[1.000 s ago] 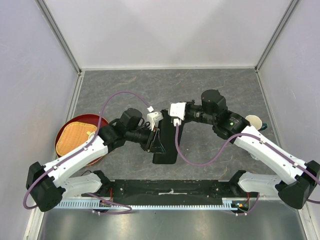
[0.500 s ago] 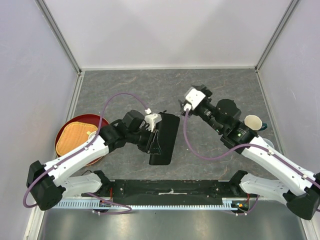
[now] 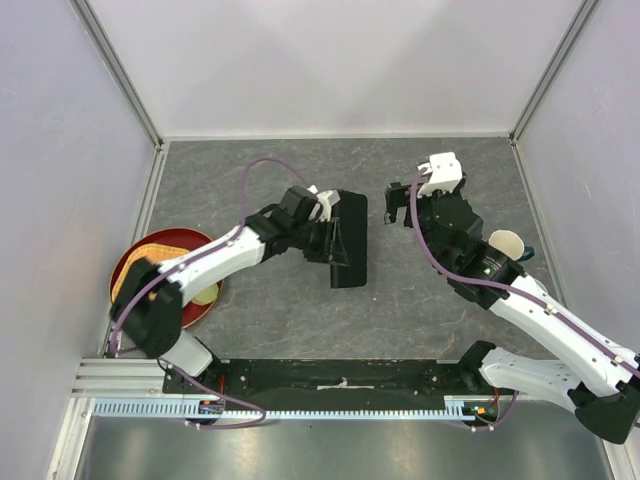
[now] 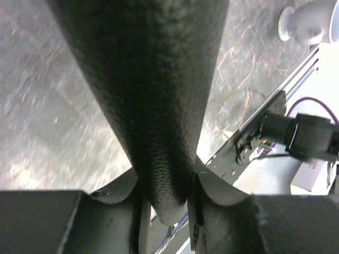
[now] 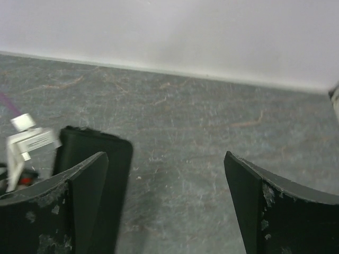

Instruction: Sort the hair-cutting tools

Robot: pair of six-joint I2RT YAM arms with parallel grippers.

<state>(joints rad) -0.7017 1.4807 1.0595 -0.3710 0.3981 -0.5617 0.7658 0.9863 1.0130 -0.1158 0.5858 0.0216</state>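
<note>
The left claw (image 4: 164, 197) is clamped on one edge of the black folding case (image 3: 350, 245), holding it above the grey tabletop (image 3: 420, 310), while the right claw (image 5: 165, 159) gapes wide and empty near the back wall; where the scissors and combs lie I cannot tell

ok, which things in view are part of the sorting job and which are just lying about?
Job:
- left gripper, shut on the black case
- right gripper, open and empty
- scissors, combs: none visible

Lying about:
- pale cup
- red tray with woven mat
</note>
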